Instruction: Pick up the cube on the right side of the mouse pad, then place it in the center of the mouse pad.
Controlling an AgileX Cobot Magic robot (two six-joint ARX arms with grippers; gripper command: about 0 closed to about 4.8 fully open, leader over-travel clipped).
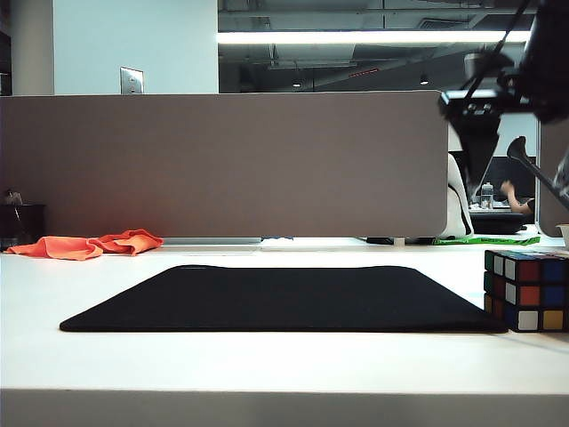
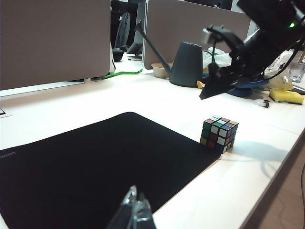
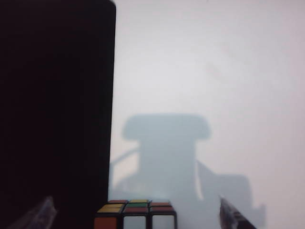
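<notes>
White table [image 1: 267, 365] with the black mouse pad [image 1: 276, 298] lying flat at its middle. The cube [image 1: 526, 290] stands on the table just beside the pad's right edge, apparently touching it; its faces show red, blue, white, yellow and green squares. The right gripper [image 2: 224, 76] hangs in the air above the cube, clear of it, pointing down. In the right wrist view its two fingertips [image 3: 233, 217] stand wide apart, with the cube [image 3: 135, 215] between them and lower down. The left gripper [image 2: 135, 212] is held well above the table, jaws close together, holding nothing. An orange cloth [image 1: 89, 245] lies at the far left.
</notes>
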